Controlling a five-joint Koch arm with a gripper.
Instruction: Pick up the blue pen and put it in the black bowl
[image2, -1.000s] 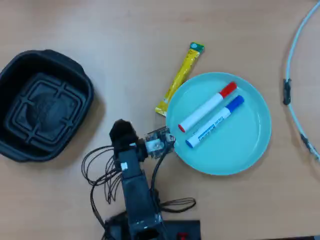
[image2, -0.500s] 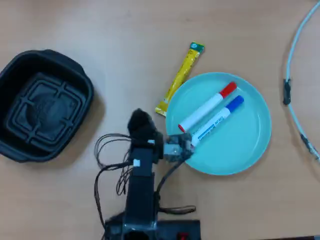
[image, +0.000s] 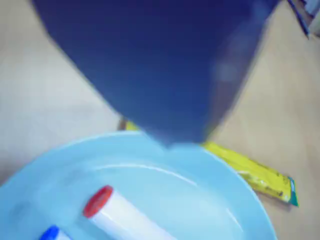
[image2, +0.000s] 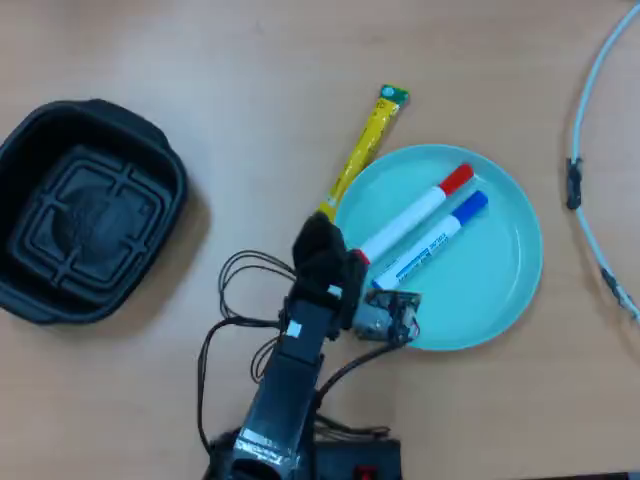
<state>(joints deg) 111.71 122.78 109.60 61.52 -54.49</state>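
Observation:
The blue pen (image2: 432, 243), white-barrelled with a blue cap, lies slanted in a teal plate (image2: 500, 270) beside a red-capped marker (image2: 415, 212). Only its blue rear end shows in the wrist view, at the bottom edge. The black bowl (image2: 88, 210) stands empty at the left of the overhead view, far from the arm. My gripper (image2: 323, 250) hovers over the plate's left rim, by the lower ends of both markers. In the wrist view it is a blurred dark shape (image: 170, 135) filling the top, and its jaws cannot be told apart.
A yellow sachet (image2: 362, 155) lies just off the plate's upper left rim, also seen as the sachet (image: 257, 176) in the wrist view. A white cable (image2: 588, 150) runs along the right edge. The arm's loose wires (image2: 240, 300) trail between bowl and plate.
The arm has swung right and forward, from the bare table between bowl and plate to over the plate's left rim. The pens and bowl have not moved.

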